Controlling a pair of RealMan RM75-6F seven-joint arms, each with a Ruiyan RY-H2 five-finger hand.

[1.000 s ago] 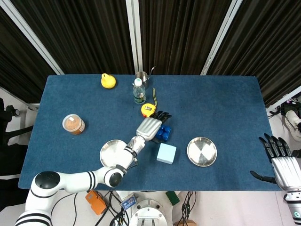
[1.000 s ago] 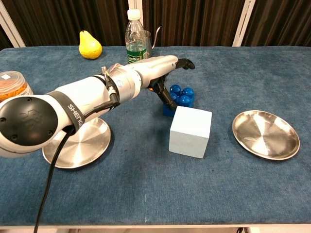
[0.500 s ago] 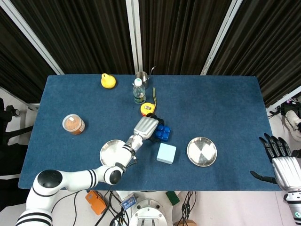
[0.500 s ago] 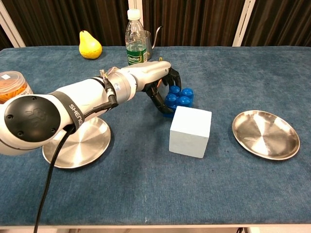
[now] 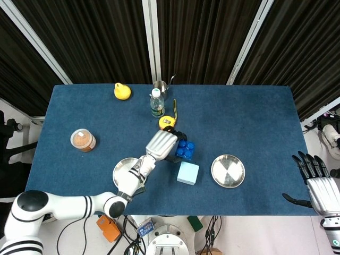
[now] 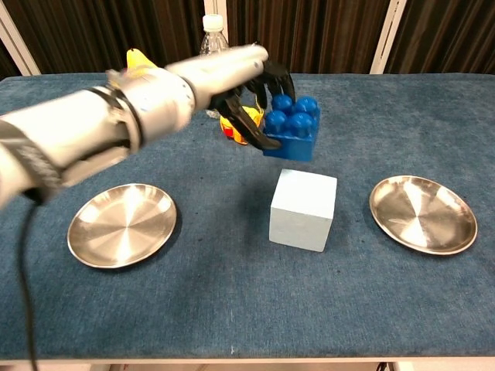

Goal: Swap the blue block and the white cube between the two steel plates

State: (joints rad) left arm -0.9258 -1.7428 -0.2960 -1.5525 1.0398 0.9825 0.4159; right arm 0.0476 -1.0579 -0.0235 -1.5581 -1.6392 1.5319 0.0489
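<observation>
My left hand (image 6: 246, 89) grips the blue studded block (image 6: 292, 126) and holds it in the air above the table, just behind the white cube (image 6: 304, 209). The head view shows that left hand (image 5: 161, 144) with the blue block (image 5: 184, 149) at its right side, up-left of the white cube (image 5: 188, 173). The cube rests on the blue cloth between the two steel plates. Both the left plate (image 6: 121, 224) and the right plate (image 6: 422, 213) have nothing on them. My right hand (image 5: 317, 186) hangs open past the table's right front corner.
A yellow tape measure (image 5: 167, 122) lies just behind the left hand. Further back stand a water bottle (image 5: 156, 103), a steel cup (image 5: 160, 86) and a yellow pear (image 5: 121, 91). A jar with an orange filling (image 5: 83, 140) sits at the left.
The left hand closed its fingers around the blue block and lifted it off the cloth. The forearm rose with it. The right hand stayed still.
</observation>
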